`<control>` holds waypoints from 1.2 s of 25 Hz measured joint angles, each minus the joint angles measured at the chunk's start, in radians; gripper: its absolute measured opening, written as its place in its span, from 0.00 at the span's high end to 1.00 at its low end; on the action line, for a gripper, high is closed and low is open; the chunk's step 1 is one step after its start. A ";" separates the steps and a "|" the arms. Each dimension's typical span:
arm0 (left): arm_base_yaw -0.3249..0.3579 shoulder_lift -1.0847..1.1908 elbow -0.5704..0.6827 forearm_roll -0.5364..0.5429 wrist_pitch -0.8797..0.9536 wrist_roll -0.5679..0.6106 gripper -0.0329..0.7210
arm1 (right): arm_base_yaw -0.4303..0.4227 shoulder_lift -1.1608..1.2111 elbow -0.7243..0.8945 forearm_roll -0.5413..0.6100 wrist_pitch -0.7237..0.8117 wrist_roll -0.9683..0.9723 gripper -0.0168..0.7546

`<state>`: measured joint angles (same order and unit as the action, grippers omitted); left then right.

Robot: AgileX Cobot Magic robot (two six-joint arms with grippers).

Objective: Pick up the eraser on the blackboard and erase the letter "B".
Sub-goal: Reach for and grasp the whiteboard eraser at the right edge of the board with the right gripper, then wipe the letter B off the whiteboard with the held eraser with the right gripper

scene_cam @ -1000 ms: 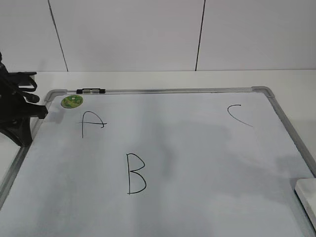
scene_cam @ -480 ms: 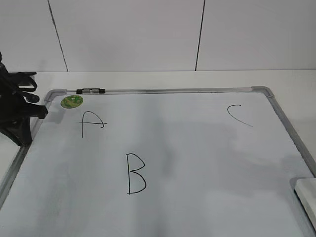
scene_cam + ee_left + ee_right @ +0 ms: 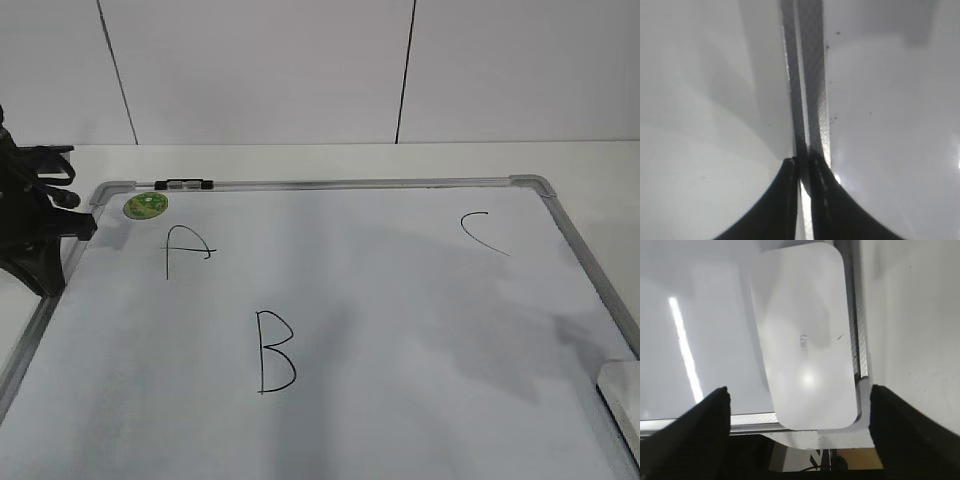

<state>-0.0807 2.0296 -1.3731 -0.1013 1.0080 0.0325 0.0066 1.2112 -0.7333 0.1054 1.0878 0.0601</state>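
Two dark fingers of the right gripper stood spread wide, empty, straddling the eraser, which lay flat in the blackboard corner, long axis running toward twelve o'clock, well nearer this arm.

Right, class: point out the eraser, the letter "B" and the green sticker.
eraser (image 3: 805,335): right wrist view, middle of its white top.
letter "B" (image 3: 262,350): exterior view, its upright stroke.
green sticker (image 3: 146,205): exterior view, its centre.
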 joint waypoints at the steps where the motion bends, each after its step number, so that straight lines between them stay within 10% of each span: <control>1: 0.000 0.000 0.000 0.000 0.000 0.000 0.92 | 0.000 0.017 0.000 0.000 -0.006 -0.002 0.11; 30: 0.000 0.000 0.000 0.000 0.000 0.000 0.92 | 0.000 0.306 -0.008 -0.022 -0.110 -0.030 0.12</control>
<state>-0.0807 2.0296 -1.3731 -0.1013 1.0080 0.0325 0.0066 1.5168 -0.7413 0.0835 0.9781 0.0298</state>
